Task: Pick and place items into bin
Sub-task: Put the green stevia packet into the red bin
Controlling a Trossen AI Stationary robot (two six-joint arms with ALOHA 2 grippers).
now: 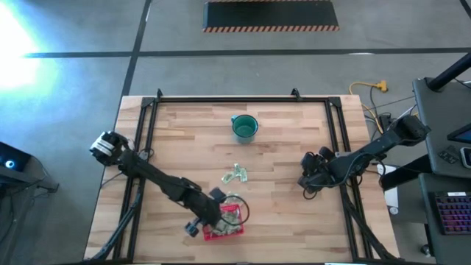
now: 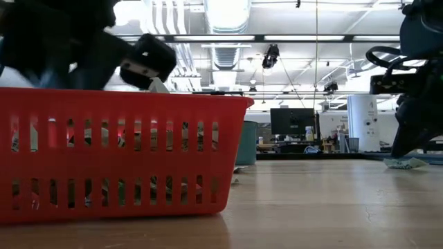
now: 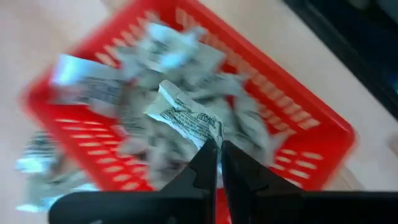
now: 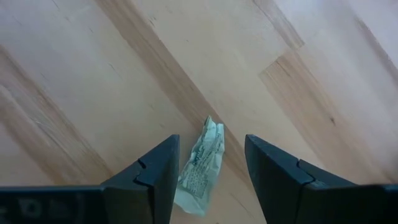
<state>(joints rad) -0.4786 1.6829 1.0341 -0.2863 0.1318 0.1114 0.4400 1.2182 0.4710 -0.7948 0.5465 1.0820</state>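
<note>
Left arm over the filled bin, right arm over a lone packet.

On the table, the red bin sits at the near edge, heaped with blurred packets. Above it, the left gripper pinches a printed packet. Toward the right edge, the right gripper is partly open around one packet, apparently still lying flat.

1. The high view looks straight down on the whole surface from far above.
2. The low view sits at surface height, right against the red bin, facing the room.
3. The left wrist view looks closely down into that bin, shared with the high view.
4. The right wrist view faces bare wood nearby.
</note>
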